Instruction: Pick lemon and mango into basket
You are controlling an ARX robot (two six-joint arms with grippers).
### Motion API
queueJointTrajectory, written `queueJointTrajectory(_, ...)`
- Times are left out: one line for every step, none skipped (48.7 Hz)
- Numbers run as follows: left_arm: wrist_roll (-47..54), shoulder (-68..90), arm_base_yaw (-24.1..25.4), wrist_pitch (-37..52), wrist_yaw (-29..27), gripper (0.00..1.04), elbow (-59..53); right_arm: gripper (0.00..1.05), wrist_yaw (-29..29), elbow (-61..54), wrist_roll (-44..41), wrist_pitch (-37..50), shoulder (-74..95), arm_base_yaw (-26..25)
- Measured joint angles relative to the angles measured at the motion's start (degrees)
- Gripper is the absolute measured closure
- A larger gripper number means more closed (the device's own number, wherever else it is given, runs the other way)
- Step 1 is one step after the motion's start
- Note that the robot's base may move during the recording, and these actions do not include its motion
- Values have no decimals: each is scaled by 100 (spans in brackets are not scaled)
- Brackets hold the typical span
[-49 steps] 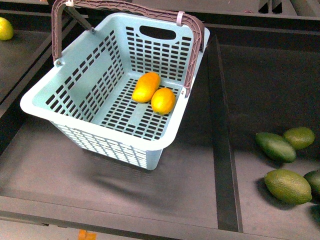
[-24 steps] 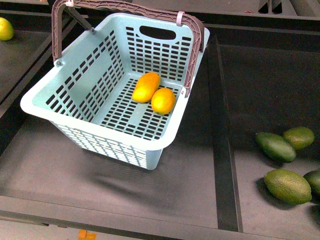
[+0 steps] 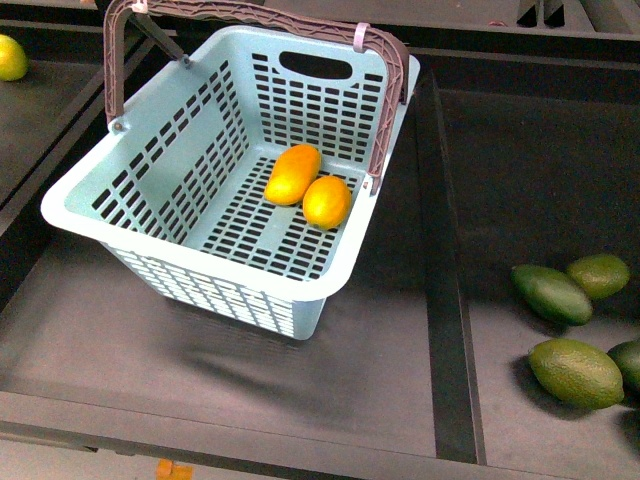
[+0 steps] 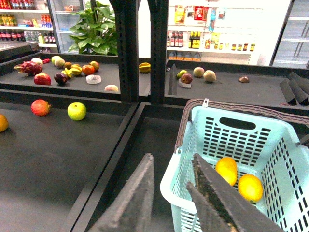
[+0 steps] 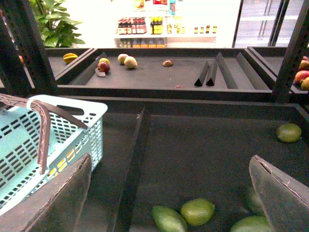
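**Resting in the basket: both fruits home, nothing moving**

Comparing with the front view a second ago, nothing has shifted, so the task looks done. Nearest, the left gripper [image 4: 169,193] hangs empty with jaws narrowly parted, beside the basket [image 3: 80,215]; the right gripper [image 5: 169,193] is spread wide, empty, above green fruits [image 5: 198,211]; farther in, toward the basket's far right corner, the lemon [image 3: 327,201] lies touching the mango [image 3: 293,174] on the slotted floor.
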Motion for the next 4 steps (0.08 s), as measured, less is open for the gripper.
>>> queueJointTrajectory(-2,0,0,-2,0,73,0,9,2,-2,0,0,0,0)
queueJointTrajectory(0,0,0,-2,0,68,0,9,0,0,0,0,0,0)
queueJointTrajectory(0,0,0,0,0,63,0,9,2,0,0,0,0,0)
queueJointTrajectory(0,0,0,-2,0,57,0,9,0,0,0,0,0,0)
